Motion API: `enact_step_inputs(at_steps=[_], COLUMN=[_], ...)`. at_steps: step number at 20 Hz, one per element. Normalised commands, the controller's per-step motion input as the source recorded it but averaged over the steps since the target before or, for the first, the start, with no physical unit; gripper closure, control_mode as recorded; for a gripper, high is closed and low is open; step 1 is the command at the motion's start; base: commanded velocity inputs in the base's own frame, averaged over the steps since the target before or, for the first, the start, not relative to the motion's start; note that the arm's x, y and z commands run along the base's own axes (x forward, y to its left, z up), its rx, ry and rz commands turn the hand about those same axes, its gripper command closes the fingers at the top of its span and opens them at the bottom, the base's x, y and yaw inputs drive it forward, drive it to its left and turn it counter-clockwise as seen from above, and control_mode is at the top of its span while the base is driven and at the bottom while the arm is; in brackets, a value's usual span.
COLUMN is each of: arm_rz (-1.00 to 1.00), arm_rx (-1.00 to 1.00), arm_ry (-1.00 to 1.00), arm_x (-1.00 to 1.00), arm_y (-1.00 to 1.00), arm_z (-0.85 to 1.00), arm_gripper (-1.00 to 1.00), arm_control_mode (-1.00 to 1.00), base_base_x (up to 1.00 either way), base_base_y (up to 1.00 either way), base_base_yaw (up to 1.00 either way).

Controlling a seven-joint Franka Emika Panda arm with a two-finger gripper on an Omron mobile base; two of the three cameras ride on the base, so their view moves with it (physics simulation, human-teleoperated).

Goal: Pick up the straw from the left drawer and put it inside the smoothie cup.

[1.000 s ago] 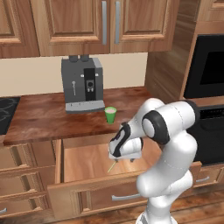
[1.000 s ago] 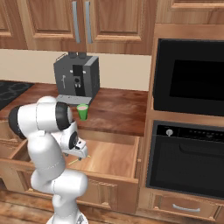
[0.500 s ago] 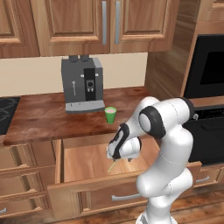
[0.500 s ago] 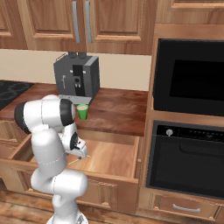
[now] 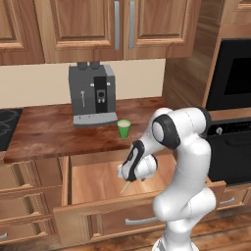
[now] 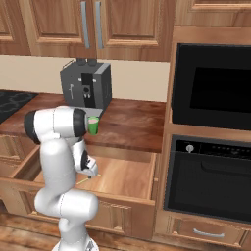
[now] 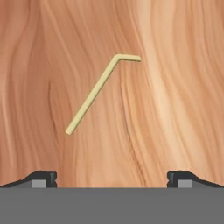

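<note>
The straw (image 7: 94, 92) lies flat on the floor of the left drawer (image 5: 98, 182), bent end toward one o'clock, beneath the wide-open, empty end effector (image 7: 112, 178); light, thin and probably slippery, it seems best pinched mid-shaft.

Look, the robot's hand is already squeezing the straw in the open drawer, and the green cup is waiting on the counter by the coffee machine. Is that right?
Not quite. The hand view shows the gripper wide open above the straw, which lies loose on the wooden floor of the left drawer, not squeezed. The rest is right: the smoothie cup stands on the counter by the coffee machine.
</note>
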Motion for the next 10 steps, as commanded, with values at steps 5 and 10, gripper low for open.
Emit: enact_step_inputs(at_steps=[5, 10], arm_rz=[0.0, 0.0], arm_rx=[0.0, 0.0], arm_ry=[-0.02, 0.0], arm_x=[0.16, 0.2], arm_y=[0.09, 0.09], arm_z=[-0.19, -0.15], arm_gripper=[-1.0, -1.0], arm_control_mode=[-1.0, -1.0], base_base_x=[0.0, 0.0], base_base_y=[0.0, 0.0], base_base_yaw=[0.0, 0.0])
